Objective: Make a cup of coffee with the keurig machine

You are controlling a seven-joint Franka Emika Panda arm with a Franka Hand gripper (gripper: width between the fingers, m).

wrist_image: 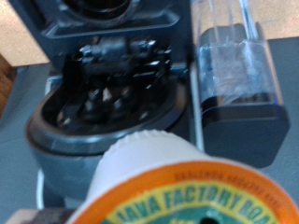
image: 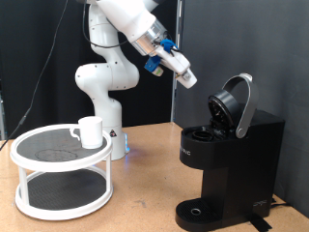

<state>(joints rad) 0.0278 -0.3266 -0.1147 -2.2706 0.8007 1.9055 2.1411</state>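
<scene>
The black keurig machine [image: 230, 150] stands at the exterior view's right with its rounded lid [image: 235, 102] hinged up and the pod chamber [wrist_image: 107, 89] open. My gripper [image: 186, 77] hangs above and to the exterior view's left of the open lid. It is shut on a small white pod with an orange-and-yellow printed top [wrist_image: 177, 187], which fills the near part of the wrist view, just short of the chamber. The white cup [image: 91, 131] stands on a round white rack [image: 58, 159] at the exterior view's left, far from the gripper.
The machine's clear water reservoir [wrist_image: 234, 75] sits beside the chamber. Its round drip base [image: 198, 211] holds nothing. The robot's white base [image: 101, 87] stands behind the rack on the wooden table [image: 145, 193]. A black curtain forms the backdrop.
</scene>
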